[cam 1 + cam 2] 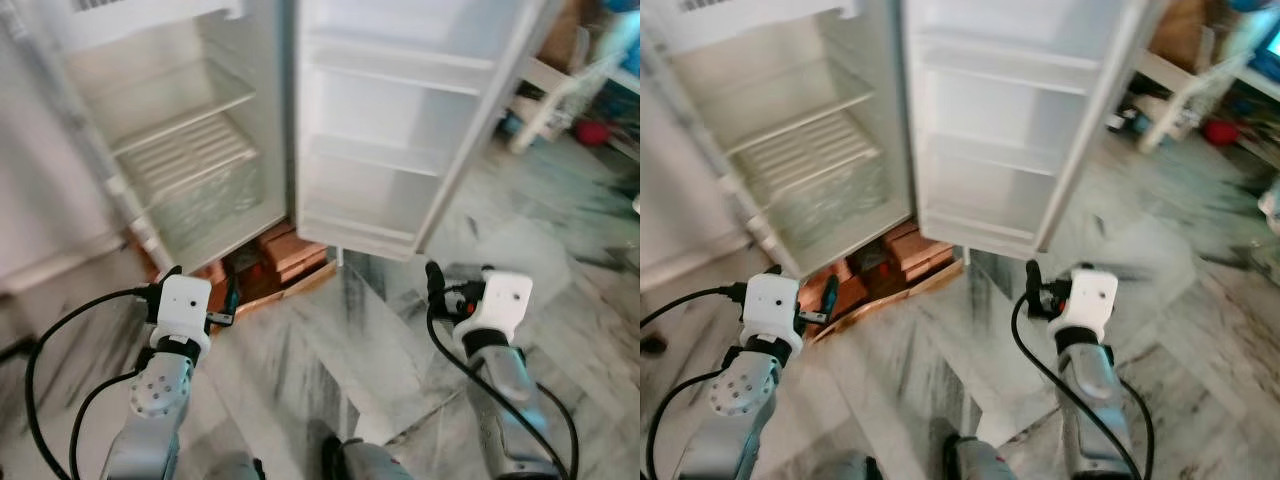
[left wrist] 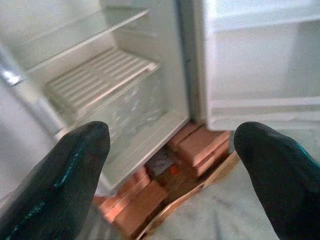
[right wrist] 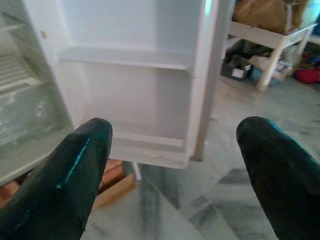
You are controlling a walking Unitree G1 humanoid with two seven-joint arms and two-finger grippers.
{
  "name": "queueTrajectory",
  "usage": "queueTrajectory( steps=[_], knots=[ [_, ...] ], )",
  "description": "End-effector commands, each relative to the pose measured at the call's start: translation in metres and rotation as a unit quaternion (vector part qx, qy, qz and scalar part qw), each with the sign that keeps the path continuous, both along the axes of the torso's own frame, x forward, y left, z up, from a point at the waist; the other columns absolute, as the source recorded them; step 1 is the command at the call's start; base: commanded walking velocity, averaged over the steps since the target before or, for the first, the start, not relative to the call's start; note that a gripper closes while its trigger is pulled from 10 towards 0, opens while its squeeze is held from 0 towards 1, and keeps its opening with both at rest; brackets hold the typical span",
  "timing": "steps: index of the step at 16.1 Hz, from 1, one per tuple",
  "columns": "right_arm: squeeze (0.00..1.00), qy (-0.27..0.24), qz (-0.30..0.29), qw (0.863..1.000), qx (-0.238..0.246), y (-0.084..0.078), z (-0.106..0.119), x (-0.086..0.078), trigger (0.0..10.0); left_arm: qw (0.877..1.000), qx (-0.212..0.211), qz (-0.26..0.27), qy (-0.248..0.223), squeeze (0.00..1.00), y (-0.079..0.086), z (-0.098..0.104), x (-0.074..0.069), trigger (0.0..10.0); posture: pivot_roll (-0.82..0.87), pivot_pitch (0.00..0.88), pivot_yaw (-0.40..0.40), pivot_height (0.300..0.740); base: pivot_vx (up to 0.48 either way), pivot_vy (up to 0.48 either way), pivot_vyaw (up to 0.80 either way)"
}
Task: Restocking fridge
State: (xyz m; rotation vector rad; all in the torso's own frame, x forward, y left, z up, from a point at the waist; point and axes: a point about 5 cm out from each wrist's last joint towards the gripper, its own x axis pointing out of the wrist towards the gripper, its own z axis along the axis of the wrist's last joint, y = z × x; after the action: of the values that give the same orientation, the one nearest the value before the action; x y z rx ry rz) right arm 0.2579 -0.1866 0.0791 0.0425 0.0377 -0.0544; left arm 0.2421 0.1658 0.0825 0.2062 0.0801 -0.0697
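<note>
A white fridge (image 1: 190, 150) stands before me with its door (image 1: 400, 130) swung wide open. Its shelves (image 1: 185, 155) and the door racks (image 1: 375, 155) are bare. The fridge rests on red bricks (image 1: 285, 250) and a wooden board. My left gripper (image 2: 172, 170) is held low in front of the fridge's bottom corner, open, with nothing between its fingers. My right gripper (image 3: 175, 172) hovers over the floor below the open door, open and holding nothing.
Grey marble floor (image 1: 340, 350) spreads around me. A white table (image 1: 545, 95) with clutter, a brown bag (image 3: 270, 15) and a red bowl (image 1: 592, 132) stand at the right, past the door's edge. A wall is at the left.
</note>
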Motion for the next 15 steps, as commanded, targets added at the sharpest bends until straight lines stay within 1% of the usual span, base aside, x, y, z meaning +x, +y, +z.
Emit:
queueTrajectory(
  steps=[1, 2, 6, 13, 15],
  knots=[
    [0.0, 0.005, 0.0, 1.0, -0.004, -0.0016, -0.0005, 0.0004, 10.0, 1.0, -0.001, -0.005, 0.0, 0.0, -0.0007, -0.0007, -0.0016, 10.0, 0.14, 0.111, -0.044, 0.74, 0.262, 0.0, -0.8],
    [0.0, 0.005, 0.003, 1.0, -0.005, -0.0011, -0.0003, 0.0009, 10.0, 1.0, -0.001, -0.003, 0.003, 0.0, 0.0003, -0.0036, -0.0024, 10.0, 0.14, 0.112, -0.044, 0.74, 0.244, 0.0, -0.8],
    [0.0, 0.009, 0.01, 1.0, -0.005, 0.0025, -0.0019, -0.0022, 10.0, 1.0, -0.006, -0.003, 0.011, 0.0, -0.0028, -0.0088, -0.0073, 10.0, 0.13, 0.111, -0.048, 0.74, 0.0, 0.0, -0.8],
    [0.0, 0.009, 0.011, 1.0, -0.006, 0.0014, -0.0013, -0.0023, 10.0, 1.0, -0.01, -0.01, 0.004, 0.0, -0.0026, -0.0073, -0.0009, 10.0, 0.12, 0.102, -0.052, 0.74, 0.0, 0.0, -0.8],
    [0.0, 0.008, 0.014, 1.0, -0.007, 0.0018, -0.0009, -0.0026, 10.0, 1.0, -0.012, -0.003, 0.001, 0.0, -0.0005, -0.0066, 0.0002, 10.0, 0.12, 0.102, -0.059, 0.74, 0.0, 0.0, 0.0]
  ],
)
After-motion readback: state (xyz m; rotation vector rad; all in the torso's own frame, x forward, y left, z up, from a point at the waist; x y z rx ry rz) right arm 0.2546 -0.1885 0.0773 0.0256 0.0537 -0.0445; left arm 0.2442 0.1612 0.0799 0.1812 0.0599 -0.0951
